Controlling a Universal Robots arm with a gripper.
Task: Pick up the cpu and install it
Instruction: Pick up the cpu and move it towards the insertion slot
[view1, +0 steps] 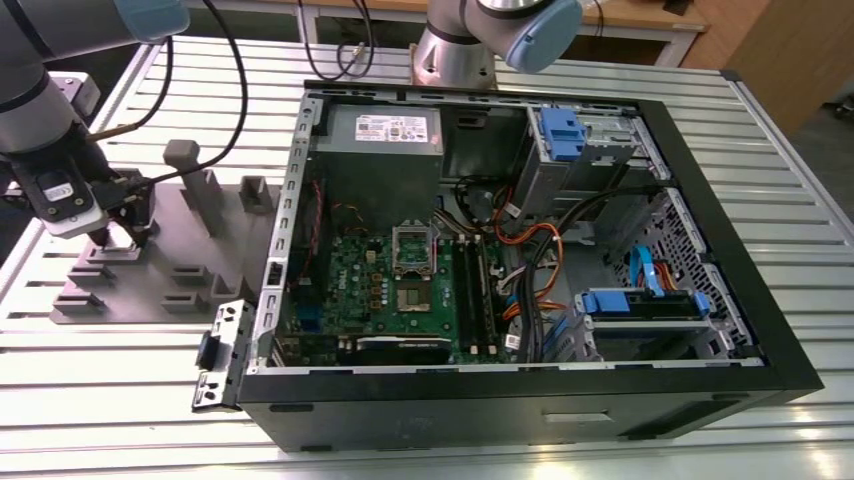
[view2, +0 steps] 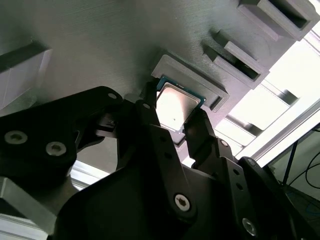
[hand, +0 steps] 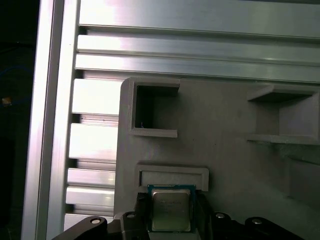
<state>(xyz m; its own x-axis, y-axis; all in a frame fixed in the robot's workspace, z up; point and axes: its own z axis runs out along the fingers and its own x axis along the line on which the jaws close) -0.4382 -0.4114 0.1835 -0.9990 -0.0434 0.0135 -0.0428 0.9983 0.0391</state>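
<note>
Right now the hand (view2: 174, 114) is clenching on the cpu (view2: 176, 102). Its two dark fingers (view2: 150, 115) are pressing against opposite edges of the chip, whose dull metal top is showing in both wrist views. In the first wrist view the cpu (hand: 170, 210) is still resting in the shallow framed pocket (hand: 172, 176) of the grey fixture (hand: 225, 150), not yet lifted clear of it.

In the exterior view the hand (view1: 118, 228) is hovering low over that fixture at the exterior view's left, on the slatted counter (view1: 134, 400). It is well apart from the open computer case (view1: 534, 420), where the motherboard (view1: 374, 290) and its socket (view1: 414, 250) are lying exposed.

The hold is looking like the weak point, since the fingers are catching only the chip's thin edges. A jolt could be tilting it or letting it slip onto the fixture. A skewed chip would be meeting the socket misaligned, and the case wall and loose cables are crowding the way in.
</note>
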